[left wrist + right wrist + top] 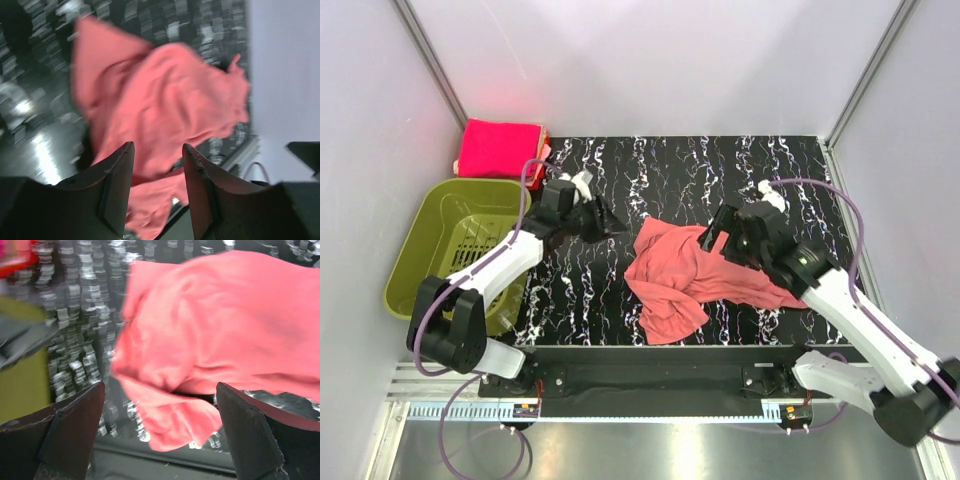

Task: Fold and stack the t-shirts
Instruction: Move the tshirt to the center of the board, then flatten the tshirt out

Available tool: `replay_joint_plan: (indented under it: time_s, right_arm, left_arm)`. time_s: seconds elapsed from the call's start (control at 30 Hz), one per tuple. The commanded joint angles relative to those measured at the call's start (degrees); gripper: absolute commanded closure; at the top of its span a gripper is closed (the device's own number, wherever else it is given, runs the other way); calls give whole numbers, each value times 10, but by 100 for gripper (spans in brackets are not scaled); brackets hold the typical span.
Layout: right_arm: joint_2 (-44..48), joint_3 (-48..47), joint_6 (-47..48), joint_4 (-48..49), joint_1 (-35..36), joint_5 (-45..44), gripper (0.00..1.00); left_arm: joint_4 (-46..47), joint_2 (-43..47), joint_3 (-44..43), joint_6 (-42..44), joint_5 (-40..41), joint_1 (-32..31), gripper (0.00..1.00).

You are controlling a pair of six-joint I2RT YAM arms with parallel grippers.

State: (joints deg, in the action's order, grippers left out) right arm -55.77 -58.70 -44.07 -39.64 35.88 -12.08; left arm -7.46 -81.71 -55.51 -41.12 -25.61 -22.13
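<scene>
Right gripper (715, 235), spread wide, hovers at the top edge of the crumpled shirt (685, 280) mid-frame, about as close as the left gripper (605, 225), part-spread and empty, further left.

You are in a robot lab test cell, not a home; plain white wall panels (650, 60) held by bare metal posts (428, 60) box in a black marbled table (720, 165); a left arm (495, 265) and a right arm (865, 310) are bolted to its near edge, trailing purple cables (853, 225); only a crumpled shirt (680, 275), folded red cloth and a green basket (435, 245) look domestic.
</scene>
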Motion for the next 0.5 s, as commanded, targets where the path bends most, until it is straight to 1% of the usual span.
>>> replay_joint_plan:
  time_s: [0.0,0.1,0.17,0.23,0.3,0.33,0.4,0.43,0.47]
  right_arm:
    - [-51,0,14,13,-40,-29,0]
    - [-66,16,-20,1,-138,0,0]
    - [-65,27,-41,2,-167,6,0]
    - [-70,39,-71,-2,-213,0,0]
    - [-80,40,-108,-4,-244,-14,0]
    - [-102,37,-118,-3,-257,-16,0]
    - [-135,11,-133,-4,-294,-17,0]
    - [-171,2,-137,-6,-304,-18,0]
    - [-191,-8,-145,-10,-323,-15,0]
  left_arm:
    - [-50,38,26,38,44,33,52]
    - [-98,67,61,60,102,70,52]
    - [-115,81,76,65,126,88,52]
    - [-120,104,95,61,133,121,52]
    - [-124,120,104,64,143,140,52]
    - [-137,141,104,69,184,147,52]
    - [-140,167,109,81,230,147,51]
    - [-140,188,111,82,277,149,51]
    - [-139,196,111,85,289,151,50]
